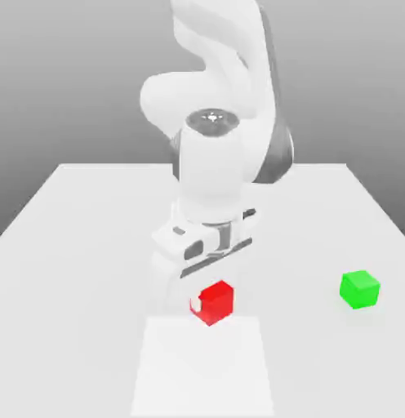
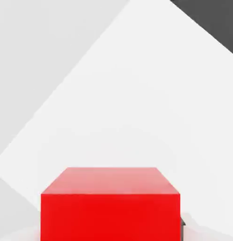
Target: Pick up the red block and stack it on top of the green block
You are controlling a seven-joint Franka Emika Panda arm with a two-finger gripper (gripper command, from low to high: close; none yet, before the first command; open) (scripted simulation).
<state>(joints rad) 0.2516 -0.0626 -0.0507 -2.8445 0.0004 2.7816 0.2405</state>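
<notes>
Red block [image 1: 215, 303] clamped in the gripper [image 1: 207, 304].
Its fingers press the block's sides above the white tabletop [image 1: 75, 245]; the green block [image 1: 359, 289] sits well apart, on the exterior view's right.

- The red block [image 1: 214, 303] sits between the fingers of the gripper [image 1: 207, 304], under the arm [image 1: 214, 163], near the middle of the table [image 1: 75, 245]
- The green block [image 1: 359, 289] rests on the table toward the exterior view's right, well apart from the red block
- In the hand view, the red block [image 2: 110, 207] lies close before the camera, with the table [image 2: 137, 103] behind it
</notes>
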